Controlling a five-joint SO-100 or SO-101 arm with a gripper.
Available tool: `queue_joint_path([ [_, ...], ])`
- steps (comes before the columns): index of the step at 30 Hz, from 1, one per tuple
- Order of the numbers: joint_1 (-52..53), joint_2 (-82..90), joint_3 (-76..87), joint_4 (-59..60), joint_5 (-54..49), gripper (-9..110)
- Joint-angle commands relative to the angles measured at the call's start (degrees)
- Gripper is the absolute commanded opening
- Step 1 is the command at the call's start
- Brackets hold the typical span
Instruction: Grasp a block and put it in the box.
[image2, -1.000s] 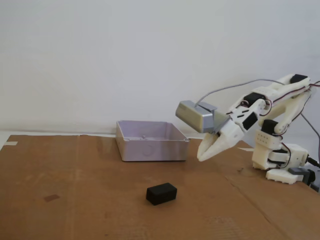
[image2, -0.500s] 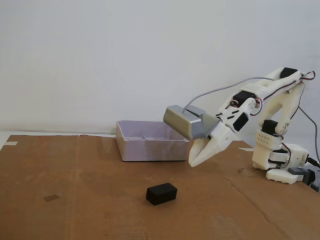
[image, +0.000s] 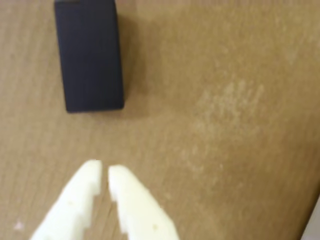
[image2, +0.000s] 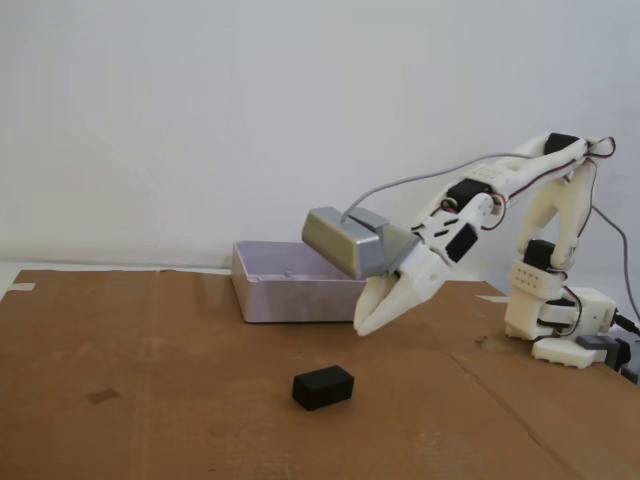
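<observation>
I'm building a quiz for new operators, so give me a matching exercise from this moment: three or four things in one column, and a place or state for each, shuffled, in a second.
Things:
1. small matte black rectangular block
2. shallow pale lilac-grey plastic box
3. white two-finger gripper
4. grey metallic camera housing

Places or states:
A. mounted on the arm's wrist, above the fingers
B. lying alone on the brown cardboard, held by nothing
C. in the air, fingers almost together, tips pointing down toward the cardboard
D. standing at the back of the cardboard near the wall

Pairs: 1-B, 2-D, 3-C, 4-A
</observation>
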Motion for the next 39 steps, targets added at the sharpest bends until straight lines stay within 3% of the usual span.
queue_joint_path([
  [1,-0.18,-0.26,-9.67,-2.81,-0.26,0],
  [18,-4.13,-13.45,-24.26,-2.81,-0.26,0],
  [39,-4.22,-17.31,-26.37,-2.37,-0.26,0],
])
